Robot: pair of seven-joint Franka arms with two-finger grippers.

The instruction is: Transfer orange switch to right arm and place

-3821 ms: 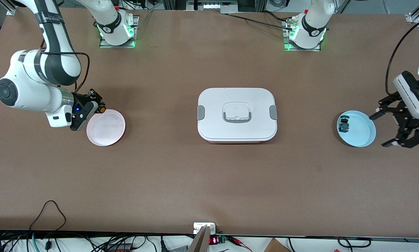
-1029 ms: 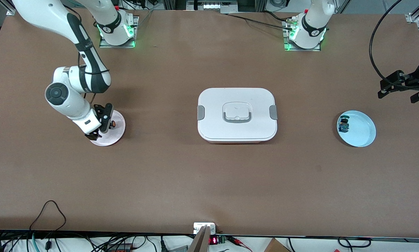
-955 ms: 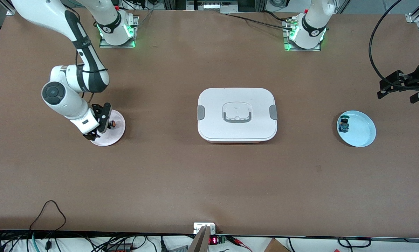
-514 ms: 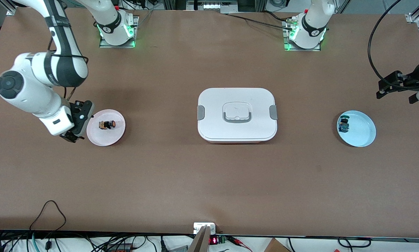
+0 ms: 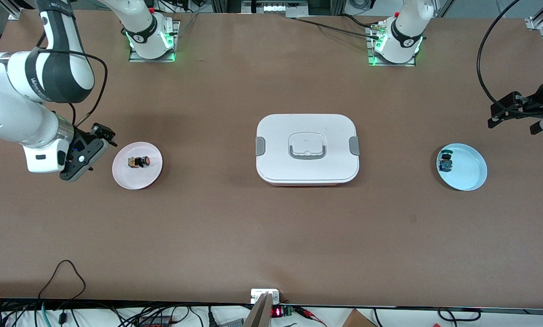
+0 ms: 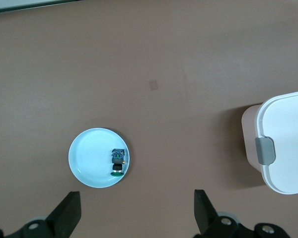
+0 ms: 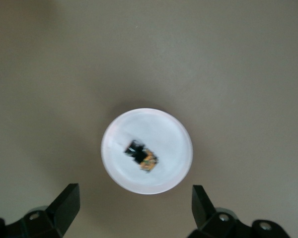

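The orange switch (image 5: pixel 138 161) lies on its side on the pink plate (image 5: pixel 137 179), toward the right arm's end of the table. My right gripper (image 5: pixel 89 153) hangs open and empty over the bare table just beside that plate. In the right wrist view the switch (image 7: pixel 143 155) and the plate (image 7: pixel 164 129) show well below the gripper (image 7: pixel 134 198), whose fingers (image 7: pixel 68 198) are spread wide. My left gripper (image 5: pixel 512 111) waits, open and empty, above the table's left-arm end. Its own view has the gripper (image 6: pixel 136 206) with the fingers (image 6: pixel 67 210) spread wide.
A white lidded box (image 5: pixel 307 149) with grey latches stands at the table's middle. A light blue plate (image 5: pixel 469 170) near the left arm's end holds a blue-green switch (image 5: pixel 445 162); the left wrist view shows the plate (image 6: pixel 87 158), the switch (image 6: pixel 118 161) and the box (image 6: pixel 283 144).
My right gripper let go of the orange switch on the pink plate, then rose and drew off toward the table's end. The left arm has moved sideways and risen a little.
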